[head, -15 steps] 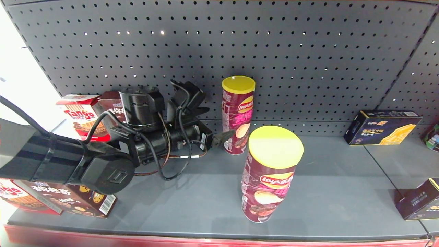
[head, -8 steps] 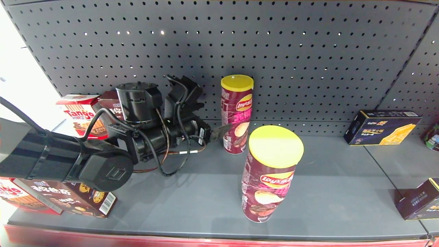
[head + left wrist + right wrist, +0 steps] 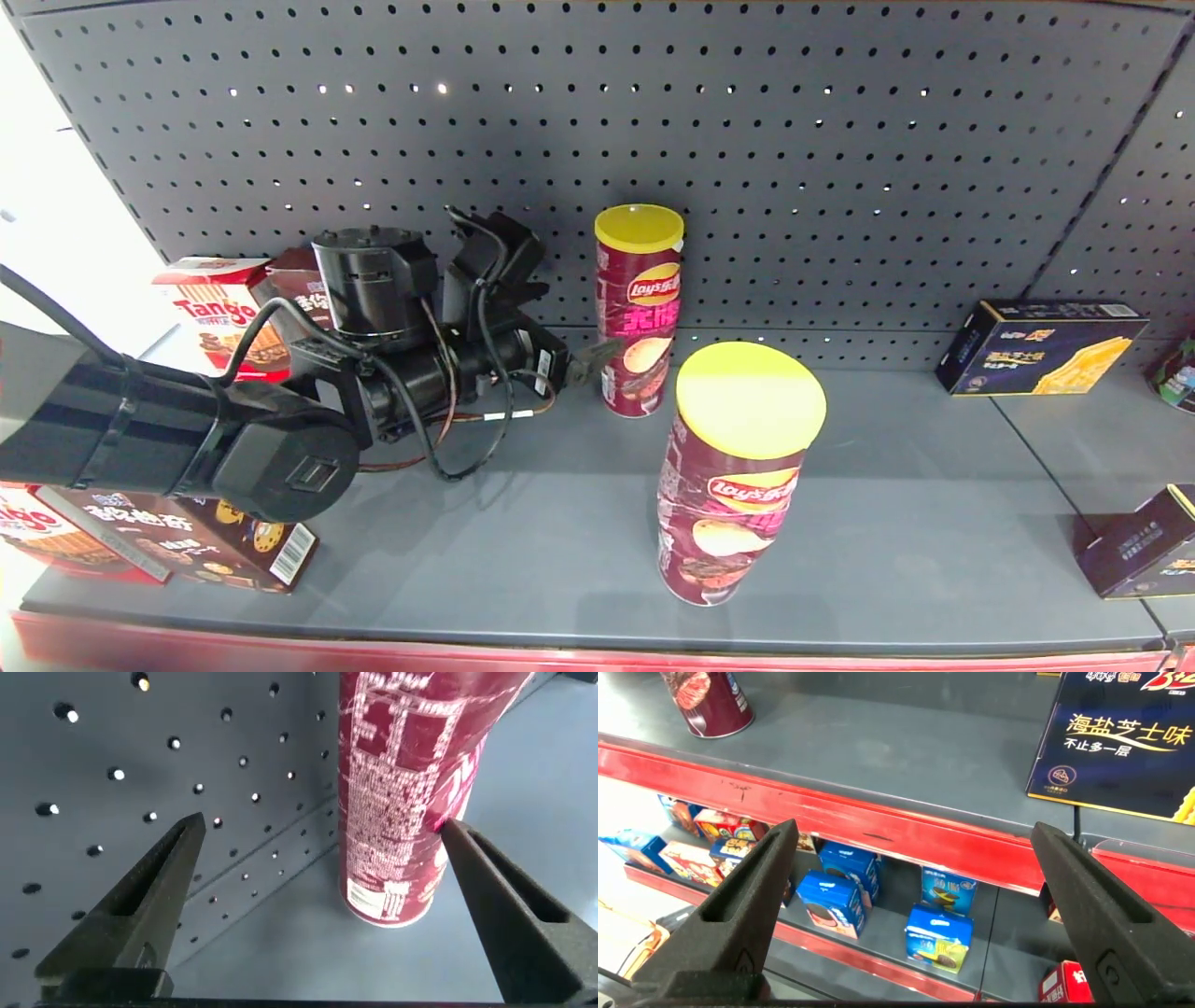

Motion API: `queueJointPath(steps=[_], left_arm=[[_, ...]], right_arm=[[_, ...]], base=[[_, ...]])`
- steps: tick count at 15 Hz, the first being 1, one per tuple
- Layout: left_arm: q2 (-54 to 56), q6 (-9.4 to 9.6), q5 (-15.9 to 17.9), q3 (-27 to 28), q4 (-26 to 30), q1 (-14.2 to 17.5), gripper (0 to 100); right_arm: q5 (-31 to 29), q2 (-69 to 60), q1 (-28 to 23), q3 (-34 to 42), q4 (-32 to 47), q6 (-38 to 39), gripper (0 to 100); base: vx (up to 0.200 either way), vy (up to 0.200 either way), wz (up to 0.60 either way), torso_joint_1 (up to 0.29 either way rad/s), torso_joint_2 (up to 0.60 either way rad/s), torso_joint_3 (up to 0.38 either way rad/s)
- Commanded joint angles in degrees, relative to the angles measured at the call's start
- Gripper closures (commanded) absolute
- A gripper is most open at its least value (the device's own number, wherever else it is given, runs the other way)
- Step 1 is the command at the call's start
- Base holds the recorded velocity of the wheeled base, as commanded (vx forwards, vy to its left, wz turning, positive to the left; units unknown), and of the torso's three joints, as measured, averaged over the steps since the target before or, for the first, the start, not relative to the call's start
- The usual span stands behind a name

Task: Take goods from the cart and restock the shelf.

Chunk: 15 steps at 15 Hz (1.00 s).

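Withdrawn slightly leftward since the earlier frames: left hand (image 3: 596, 359), fingers apart, one tip just beside the rear crisp can (image 3: 639, 313). That can, shifted a little left, stands upright on the shelf (image 3: 523, 523) close to the pegboard. Front crisp can (image 3: 733, 476): upright, nearer the shelf edge, apart from the rear one. Right hand (image 3: 915, 831): fingers apart, empty. Step judged: release after placement. Next move calls for backing the left hand straight out without brushing the can, then returning to the cart.
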<state>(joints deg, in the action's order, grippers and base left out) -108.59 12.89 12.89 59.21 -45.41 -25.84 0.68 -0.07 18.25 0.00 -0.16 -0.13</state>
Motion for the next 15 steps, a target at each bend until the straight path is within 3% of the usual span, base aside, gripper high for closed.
queueJointPath(steps=[1,3,5,8,15], left_arm=[[2.2,0.12,0.0,-1.6,-0.9,-0.2,0],[5.2,0.21,-0.7,-5.5,-1.5,0.0,0],[6.4,0.21,-3.8,-7.8,-1.5,0.1,0],[6.0,0.3,-6.8,-6.8,-1.2,0.2,0],[0.8,0.3,-9.1,-3.5,-0.6,0.1,0]], right_arm=[[0.0,0.1,0.0,0.0,0.0,0.0,0],[0.0,0.1,0.0,0.0,0.0,0.0,0],[0.0,0.1,0.0,0.0,0.0,0.0,0],[0.0,0.1,0.0,0.0,0.0,0.0,0],[0.0,0.1,0.0,0.0,0.0,0.0,0]], base=[[0.0,0.0,0.0,0.0,0.0,0.0],[0.0,0.0,0.0,0.0,0.0,0.0],[0.0,0.0,0.0,0.0,0.0,0.0],[0.0,0.0,0.0,0.0,0.0,0.0],[0.0,0.0,0.0,0.0,0.0,0.0]])
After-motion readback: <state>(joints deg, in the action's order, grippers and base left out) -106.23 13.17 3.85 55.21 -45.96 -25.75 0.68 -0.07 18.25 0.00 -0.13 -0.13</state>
